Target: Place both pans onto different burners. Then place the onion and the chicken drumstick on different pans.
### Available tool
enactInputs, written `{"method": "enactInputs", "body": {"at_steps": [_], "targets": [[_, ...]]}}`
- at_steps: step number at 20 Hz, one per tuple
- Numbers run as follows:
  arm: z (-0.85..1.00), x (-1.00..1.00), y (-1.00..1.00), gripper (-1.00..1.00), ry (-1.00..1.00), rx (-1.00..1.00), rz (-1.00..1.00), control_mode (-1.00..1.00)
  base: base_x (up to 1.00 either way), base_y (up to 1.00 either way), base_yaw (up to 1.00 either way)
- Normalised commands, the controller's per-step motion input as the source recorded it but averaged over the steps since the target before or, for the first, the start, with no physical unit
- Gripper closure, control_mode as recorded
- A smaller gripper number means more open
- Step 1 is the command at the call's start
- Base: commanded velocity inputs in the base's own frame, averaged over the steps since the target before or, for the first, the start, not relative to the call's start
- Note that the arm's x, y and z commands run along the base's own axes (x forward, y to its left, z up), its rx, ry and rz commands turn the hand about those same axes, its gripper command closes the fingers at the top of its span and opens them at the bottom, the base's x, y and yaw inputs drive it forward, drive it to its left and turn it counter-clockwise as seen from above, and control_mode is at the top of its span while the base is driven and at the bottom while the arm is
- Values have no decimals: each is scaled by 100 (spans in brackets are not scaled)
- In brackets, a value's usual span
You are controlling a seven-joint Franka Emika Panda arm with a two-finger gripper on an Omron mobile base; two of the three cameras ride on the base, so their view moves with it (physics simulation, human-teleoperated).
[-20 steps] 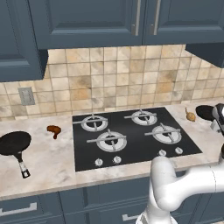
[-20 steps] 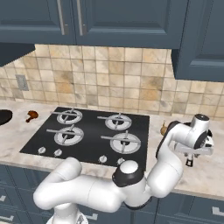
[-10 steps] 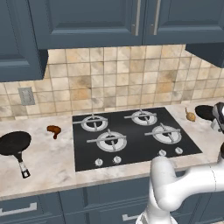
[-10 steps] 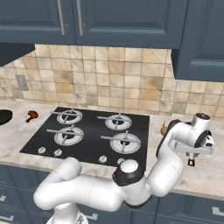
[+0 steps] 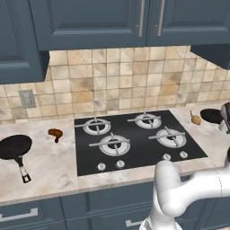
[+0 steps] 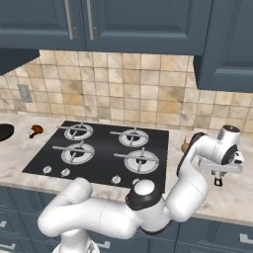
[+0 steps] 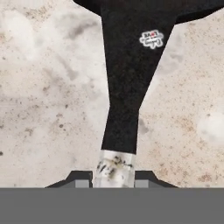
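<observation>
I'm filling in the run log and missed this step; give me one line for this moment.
phase: first pan grasp | gripper: shut on right pan's handle | left pan: on counter | burners: bare

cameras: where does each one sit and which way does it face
Left base view: behind the arm's left, facing cooktop, left pan, drumstick, onion; arm lower right.
Right base view: behind its right, same cooktop, drumstick, onion; arm lower left, end effector.
Hand view: on the hand, facing the right pan's handle between the fingertips.

Kitchen — gas cooktop (image 5: 134, 139), tiled backsplash (image 5: 117, 81), blue cabinets (image 5: 99, 22).
</observation>
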Motion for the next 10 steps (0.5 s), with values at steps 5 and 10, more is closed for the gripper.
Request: {"method": "enactInputs", "body": {"at_steps": [5,10], "targets": [[18,-16,18,100,0,0,0,-100,0,0,0],[18,-21,42,100,-4,-5,2,-100,0,0,0]]}}
